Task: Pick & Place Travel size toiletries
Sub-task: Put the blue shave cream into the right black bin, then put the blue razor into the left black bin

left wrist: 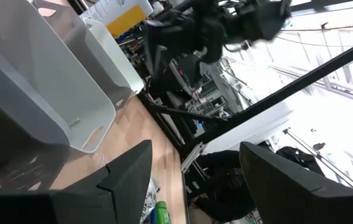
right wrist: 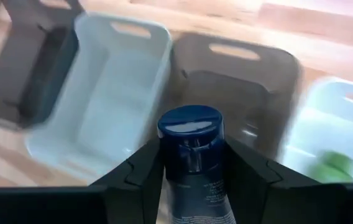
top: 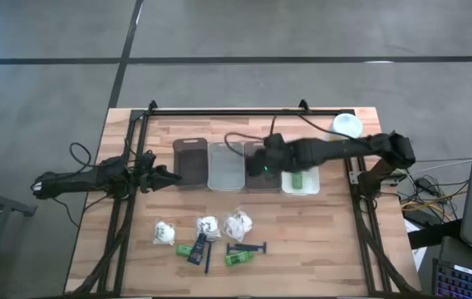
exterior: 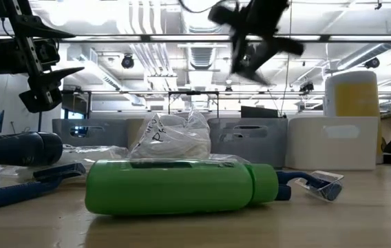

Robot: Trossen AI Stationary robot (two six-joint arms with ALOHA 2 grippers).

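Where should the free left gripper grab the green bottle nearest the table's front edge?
Take the green bottle across its round body, midway along, coming straight down from above. It lies on its side on the table, so the long flanks are exposed. A blue razor sits close beside it, so keep the left gripper clear of that side.
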